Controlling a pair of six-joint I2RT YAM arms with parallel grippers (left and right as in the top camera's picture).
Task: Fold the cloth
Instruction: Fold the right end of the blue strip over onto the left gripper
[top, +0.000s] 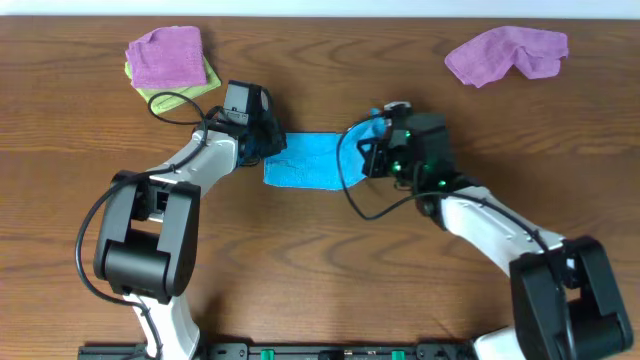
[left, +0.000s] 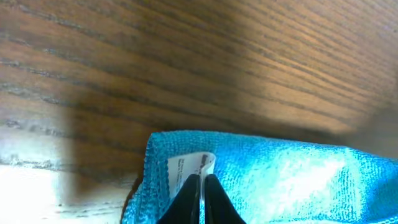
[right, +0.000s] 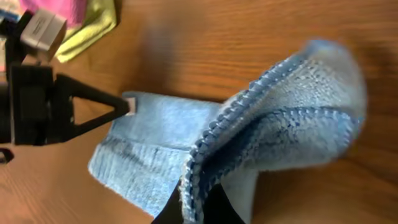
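The cloth (top: 305, 160) is a bright sky-blue terry towel lying in the middle of the table between my two arms. My left gripper (top: 268, 146) is at its left edge. In the left wrist view its black jaws (left: 203, 182) are shut on the cloth's (left: 286, 180) edge, right at the white label (left: 186, 163). My right gripper (top: 373, 135) is shut on the right edge. That edge is lifted off the table and curls over in the right wrist view (right: 202, 196), where the rest of the cloth (right: 149, 140) lies flat towards the left gripper (right: 127, 104).
A purple cloth (top: 165, 55) lies on a light green cloth (top: 192, 93) at the back left of the wooden table (top: 330, 260). Another purple cloth (top: 505, 52) is crumpled at the back right. Black cables loop beside both wrists.
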